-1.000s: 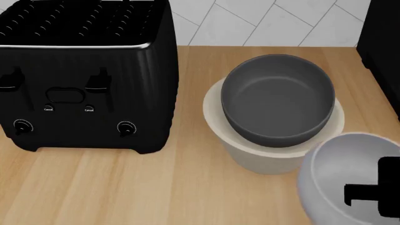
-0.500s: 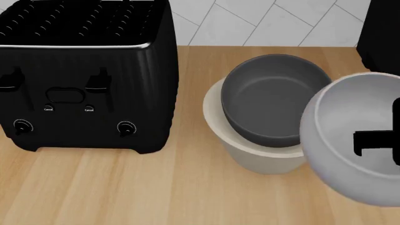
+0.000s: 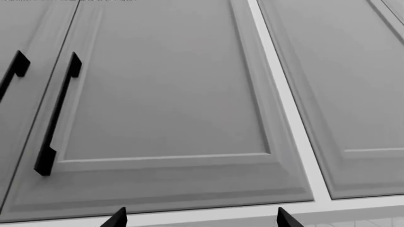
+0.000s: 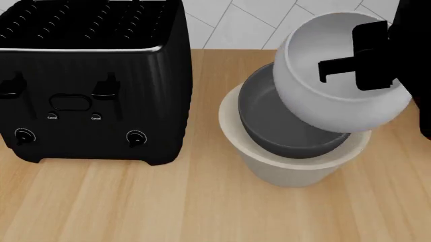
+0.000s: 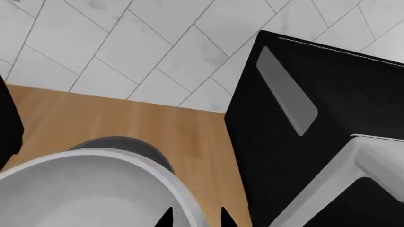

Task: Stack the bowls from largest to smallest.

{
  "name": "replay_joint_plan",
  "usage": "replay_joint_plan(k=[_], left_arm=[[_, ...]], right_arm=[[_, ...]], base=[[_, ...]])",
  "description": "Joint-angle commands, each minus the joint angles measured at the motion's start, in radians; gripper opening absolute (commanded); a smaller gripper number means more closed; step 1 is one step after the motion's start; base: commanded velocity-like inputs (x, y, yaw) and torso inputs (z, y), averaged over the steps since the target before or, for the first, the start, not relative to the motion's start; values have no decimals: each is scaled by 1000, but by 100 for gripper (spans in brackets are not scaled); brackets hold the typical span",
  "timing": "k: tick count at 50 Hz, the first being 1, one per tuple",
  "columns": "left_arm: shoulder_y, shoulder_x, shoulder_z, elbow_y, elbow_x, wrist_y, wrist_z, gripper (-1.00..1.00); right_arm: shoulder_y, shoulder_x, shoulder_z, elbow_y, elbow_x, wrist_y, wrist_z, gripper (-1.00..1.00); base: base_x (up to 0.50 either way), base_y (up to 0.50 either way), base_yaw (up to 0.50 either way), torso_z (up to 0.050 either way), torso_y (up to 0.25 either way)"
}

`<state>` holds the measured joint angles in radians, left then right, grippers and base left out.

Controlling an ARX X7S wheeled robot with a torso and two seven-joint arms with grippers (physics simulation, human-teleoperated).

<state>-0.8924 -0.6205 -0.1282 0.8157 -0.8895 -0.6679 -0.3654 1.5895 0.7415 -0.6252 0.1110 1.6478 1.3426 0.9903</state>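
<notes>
The cream bowl (image 4: 289, 169) stands on the wooden counter with the dark grey bowl (image 4: 279, 128) nested inside it. The pale grey-white bowl (image 4: 336, 101) hangs tilted in the air over the far right part of the dark grey one. My right gripper (image 4: 336, 65) is shut on its rim, with one finger inside the bowl. The right wrist view shows that rim between the fingertips of my right gripper (image 5: 196, 218), the pale bowl (image 5: 94, 189) and an edge of the dark grey bowl (image 5: 126, 141). My left gripper (image 3: 200, 220) is open on nothing, facing cabinet doors.
A black toaster (image 4: 88, 80) fills the left of the counter, close to the cream bowl. A black appliance (image 4: 412, 45) stands at the right edge, also the black appliance (image 5: 303, 142) near the gripper. White tiled wall (image 4: 269, 22) lies behind. Grey cabinet doors (image 3: 164, 94) carry black handles.
My right gripper has carried the pale bowl from the near right corner up and back, so it now hangs over the dark grey bowl. The nested bowls have not moved.
</notes>
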Motion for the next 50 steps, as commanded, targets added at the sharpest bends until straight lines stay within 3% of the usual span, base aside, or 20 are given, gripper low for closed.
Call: replay_joint_plan(k=[1, 26, 50], left_arm=[[-9, -13, -5, 0, -12, -7, -7, 100], [-10, -21, 4, -29, 8, 7, 5, 100], [-20, -37, 0, -24, -12, -2, -8, 100]], right_arm=[[47, -106, -94, 134, -265, -63, -225, -100], [22, -232, -232, 363, -469, -232, -440, -100], [-21, -239, -245, 405, -493, -283, -470, -100]], base=[[0, 0, 0, 0, 0], [0, 0, 0, 0, 0], [0, 0, 0, 0, 0]])
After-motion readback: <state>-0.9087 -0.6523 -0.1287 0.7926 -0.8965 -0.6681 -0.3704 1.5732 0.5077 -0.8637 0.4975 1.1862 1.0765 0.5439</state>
